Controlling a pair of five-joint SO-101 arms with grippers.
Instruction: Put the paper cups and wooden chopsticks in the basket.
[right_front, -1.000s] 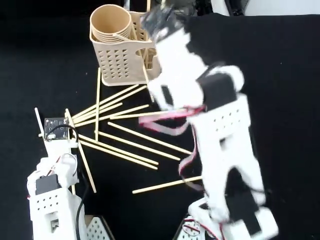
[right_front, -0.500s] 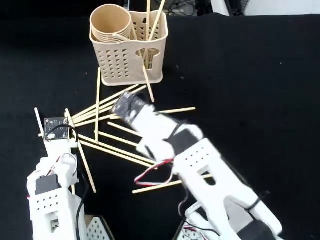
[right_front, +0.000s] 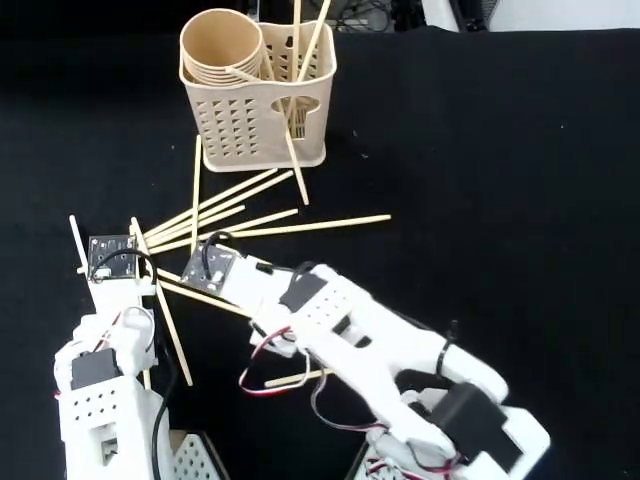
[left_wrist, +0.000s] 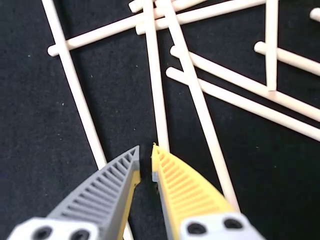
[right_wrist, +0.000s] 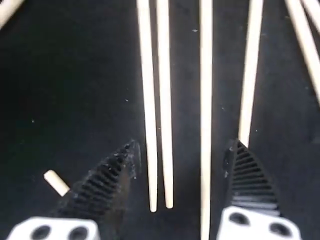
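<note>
Right pincer (right_wrist: 182, 145), spread wide, straddles three chopsticks (right_wrist: 147, 100) running lengthwise straight ahead between its jaws; left pincer (left_wrist: 145, 147) sits clenched, empty.

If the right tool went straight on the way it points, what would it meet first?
Probably the wooden chopsticks lying between the open jaws of the right tool, then the black table beneath; depth is hard to judge.

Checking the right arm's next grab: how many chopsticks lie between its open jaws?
3 chopsticks: a close pair ending in the gap, a single chopstick running through it. A fourth chopstick ends at one jaw's tip; the jaws could hide others.
</note>
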